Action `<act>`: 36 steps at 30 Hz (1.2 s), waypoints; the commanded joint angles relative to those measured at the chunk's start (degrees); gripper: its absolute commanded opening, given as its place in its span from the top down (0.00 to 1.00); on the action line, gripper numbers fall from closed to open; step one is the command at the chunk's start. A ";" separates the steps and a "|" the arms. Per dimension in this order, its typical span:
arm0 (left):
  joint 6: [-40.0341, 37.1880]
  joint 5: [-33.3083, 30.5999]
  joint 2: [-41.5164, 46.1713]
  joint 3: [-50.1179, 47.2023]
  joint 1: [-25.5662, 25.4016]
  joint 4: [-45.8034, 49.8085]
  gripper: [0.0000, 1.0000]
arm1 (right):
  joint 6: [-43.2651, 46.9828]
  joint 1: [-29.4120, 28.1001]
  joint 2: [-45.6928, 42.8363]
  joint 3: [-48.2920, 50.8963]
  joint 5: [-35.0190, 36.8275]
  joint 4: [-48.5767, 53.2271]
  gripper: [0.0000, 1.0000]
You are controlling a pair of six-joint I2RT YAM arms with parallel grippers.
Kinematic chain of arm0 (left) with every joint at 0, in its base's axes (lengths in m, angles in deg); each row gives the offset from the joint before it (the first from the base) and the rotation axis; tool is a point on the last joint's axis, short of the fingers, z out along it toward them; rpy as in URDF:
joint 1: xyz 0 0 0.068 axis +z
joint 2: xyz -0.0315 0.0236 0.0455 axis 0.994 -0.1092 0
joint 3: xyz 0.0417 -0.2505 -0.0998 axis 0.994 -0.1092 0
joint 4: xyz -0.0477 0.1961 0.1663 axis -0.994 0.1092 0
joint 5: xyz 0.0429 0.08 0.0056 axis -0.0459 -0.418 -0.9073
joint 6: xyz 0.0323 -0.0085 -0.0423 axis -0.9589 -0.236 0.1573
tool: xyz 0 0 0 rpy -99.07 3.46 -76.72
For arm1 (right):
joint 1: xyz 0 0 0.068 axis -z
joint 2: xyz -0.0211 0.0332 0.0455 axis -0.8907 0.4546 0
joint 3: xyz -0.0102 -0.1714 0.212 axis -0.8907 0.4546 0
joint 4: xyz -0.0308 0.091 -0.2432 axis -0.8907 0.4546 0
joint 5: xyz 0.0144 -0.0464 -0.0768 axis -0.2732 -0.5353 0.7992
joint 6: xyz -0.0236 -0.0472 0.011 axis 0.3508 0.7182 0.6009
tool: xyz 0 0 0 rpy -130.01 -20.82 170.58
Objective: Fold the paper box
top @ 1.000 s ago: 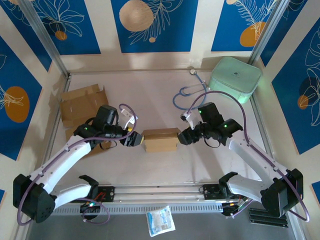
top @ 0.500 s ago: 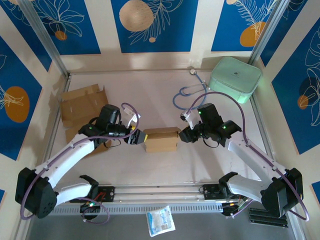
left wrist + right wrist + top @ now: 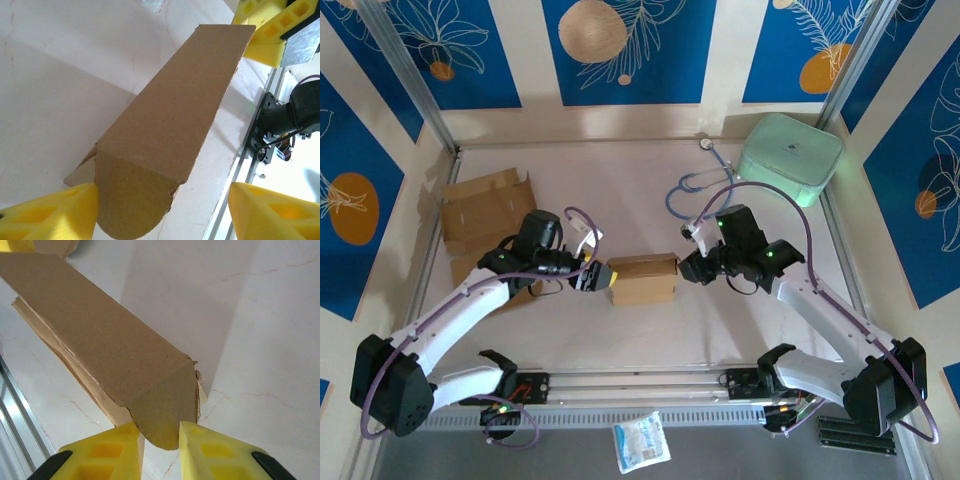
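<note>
The paper box lies in the middle of the bench, well clear of every edge. Its long axis runs parallel to the near edge, so one end faces each of my arms. That line is what my next move turns on, because each pincer looks straight down the box from its own end.

My right pincer is at the right end. It is drawn narrow around the rounded tuck flap, which sits between my fingers and touches both. I judge that I have hold of the flap's tip, and the box body runs away from me toward the far arm.

My left pincer is at the opposite end with its jaws spread wide and nothing gripped. One fingertip rests against the edge of the rounded end flap, and the other stands well apart on the side toward the near edge.

Both arms are about equally near. Since the right has the flap, I think any push should go along the long axis, with the left end as the stop.
</note>
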 commanded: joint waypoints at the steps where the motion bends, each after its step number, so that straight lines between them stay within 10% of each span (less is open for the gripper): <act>1: -0.49 1.15 -0.05 -0.88 -1.01 -0.90 0.31 | -2.30 -0.14 -0.94 -2.20 -2.79 1.88 0.76; 14: -0.58 -3.12 -3.55 0.04 -1.34 0.35 0.31 | -3.10 -1.20 -1.14 -2.58 -1.37 3.77 0.83; 21: -0.70 -3.78 -3.60 0.25 -1.36 0.80 0.31 | -1.56 -2.65 -0.34 -1.33 1.18 1.85 0.68; 36: 0.03 -3.71 -4.02 -0.44 -1.34 -0.45 0.31 | -2.52 -3.14 -1.03 -2.37 0.89 1.99 0.95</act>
